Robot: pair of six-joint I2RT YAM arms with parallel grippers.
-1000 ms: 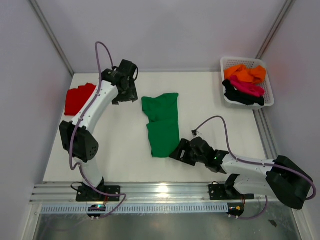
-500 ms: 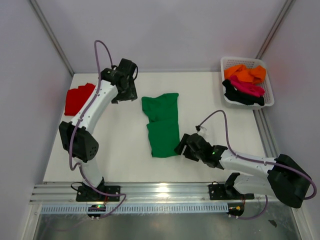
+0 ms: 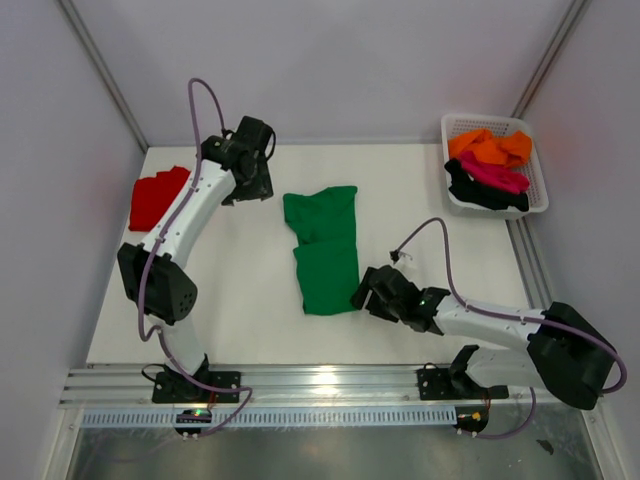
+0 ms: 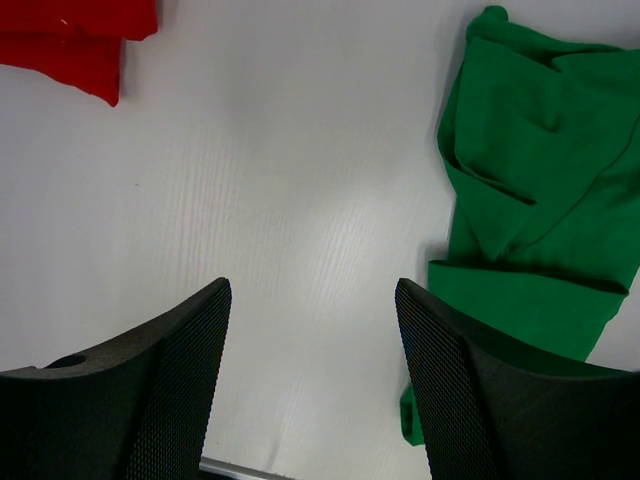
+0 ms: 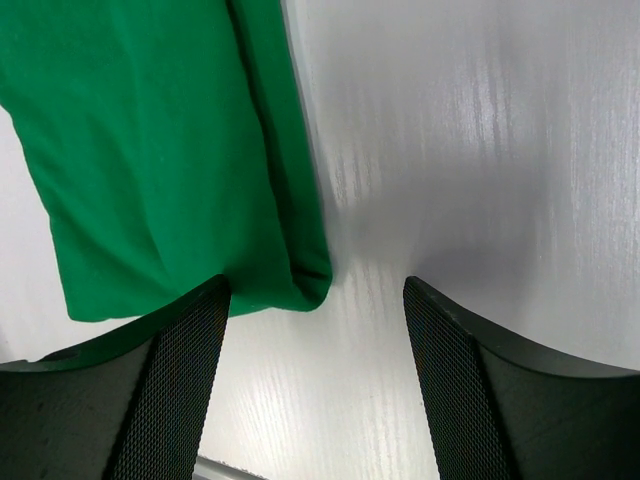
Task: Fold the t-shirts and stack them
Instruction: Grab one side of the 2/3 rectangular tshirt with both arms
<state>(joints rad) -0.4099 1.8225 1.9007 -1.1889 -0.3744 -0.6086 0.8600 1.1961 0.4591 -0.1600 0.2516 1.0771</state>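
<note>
Green t-shirt (image 3: 322,250) lies mid-bench, folded into a long strip running from the far side toward the near edge. Its far half is rumpled with loose creases, and its near half is flatter, with a doubled fold along the right side. Red t-shirt (image 3: 155,198) sits folded at the left edge of the bench (image 3: 240,290), near the far left corner, well apart from the green one. White mesh basket (image 3: 478,118) sits at the far right corner and holds an orange t-shirt (image 3: 490,148), a magenta t-shirt (image 3: 495,175) and a black t-shirt (image 3: 475,192), all bunched up with the orange furthest back. Left pincer (image 4: 312,285) is over bare bench between the red and green shirts, toward the far edge; its jaws are apart with nothing in them. Right pincer (image 5: 316,285) is low at the near right corner of the green strip, jaws apart. In the wrist view that folded corner sits in the gap between the fingers, closer to the left one. No cloth is pinched, and I can't tell whether a finger is touching the fabric.
</note>
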